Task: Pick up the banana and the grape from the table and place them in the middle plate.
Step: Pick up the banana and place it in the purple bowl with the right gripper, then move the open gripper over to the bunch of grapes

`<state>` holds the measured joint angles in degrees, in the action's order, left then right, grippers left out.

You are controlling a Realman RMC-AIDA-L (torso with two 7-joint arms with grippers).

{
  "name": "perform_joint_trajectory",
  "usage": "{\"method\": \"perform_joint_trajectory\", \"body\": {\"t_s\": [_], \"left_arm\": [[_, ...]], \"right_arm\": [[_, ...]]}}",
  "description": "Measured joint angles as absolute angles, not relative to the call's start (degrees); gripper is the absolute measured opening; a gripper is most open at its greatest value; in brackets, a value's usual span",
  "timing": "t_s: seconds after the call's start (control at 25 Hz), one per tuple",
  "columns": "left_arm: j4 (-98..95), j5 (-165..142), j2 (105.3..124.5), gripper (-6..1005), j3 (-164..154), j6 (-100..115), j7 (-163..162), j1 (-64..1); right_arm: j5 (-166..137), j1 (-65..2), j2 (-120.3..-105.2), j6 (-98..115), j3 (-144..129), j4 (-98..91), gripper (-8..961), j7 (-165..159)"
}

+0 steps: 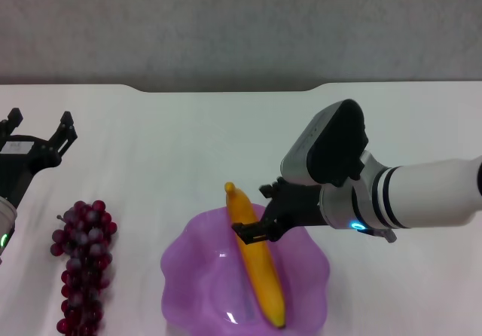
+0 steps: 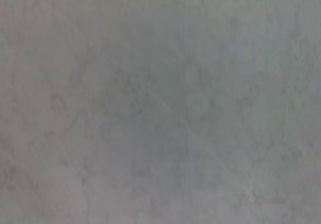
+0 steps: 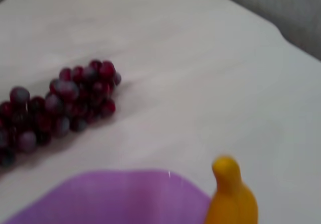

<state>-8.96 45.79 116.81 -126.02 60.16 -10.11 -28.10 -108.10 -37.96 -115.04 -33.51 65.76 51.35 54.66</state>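
head: high, downward | right wrist: low, close; shared: grape [image 1: 83, 268] | left wrist: blank grey

Head view: middle plate [image 1: 196, 276] cut off by the bottom edge of the frame; near rim not seen. Grape [image 1: 83, 264] bunch also runs off the bottom edge, lower left. Left gripper [image 1: 38, 136] at the left edge, its arm mostly outside the frame. Right gripper [image 1: 254, 227] fingers are open above the banana [image 1: 260, 268], clear of it. Right arm leaves the frame at the right edge.

Left wrist view: only a blurred grey surface, nothing identifiable.

Right wrist view: blurred throughout. Banana [image 3: 230, 196] and plate [image 3: 115, 196] cut by the bottom edge; grape [image 3: 55, 108] cut by the left edge. Own fingers not visible.
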Motion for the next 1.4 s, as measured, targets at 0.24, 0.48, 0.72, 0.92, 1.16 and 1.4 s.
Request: {"method": "perform_joint_trajectory", "body": {"t_s": [0.24, 0.48, 0.72, 0.92, 1.16, 1.4], "left_arm": [[-8.95, 45.80, 116.81, 878, -125.96, 59.76, -10.23, -27.92], [-9.18, 45.79, 116.88, 878, -126.16, 59.76, -10.19, -27.95], [-9.01, 45.79, 116.93, 878, -126.09, 59.72, -10.40, -27.89], [-8.99, 45.79, 116.98, 878, -125.98, 59.70, -10.40, -27.92], [-8.98, 45.79, 116.99, 879, -125.87, 59.58, -10.55, -27.98], [-9.56, 45.66, 117.02, 879, -126.19, 58.05, -11.12, -28.55]], "right_arm": [[-108.36, -29.14, -114.96, -27.14, 66.15, 60.87, 895, 62.02], [-108.02, -21.88, -115.16, -12.92, 65.31, 63.71, 892, 66.45], [-107.83, -19.50, -115.14, 2.30, 63.76, 58.56, 892, 66.24], [-107.69, -19.57, -115.23, 17.09, 58.69, 51.71, 892, 63.70], [-108.30, -22.82, -115.11, 41.24, 47.17, 38.51, 892, 49.55], [-108.52, -27.43, -115.18, 60.63, 34.41, 19.91, 892, 18.85]]}}
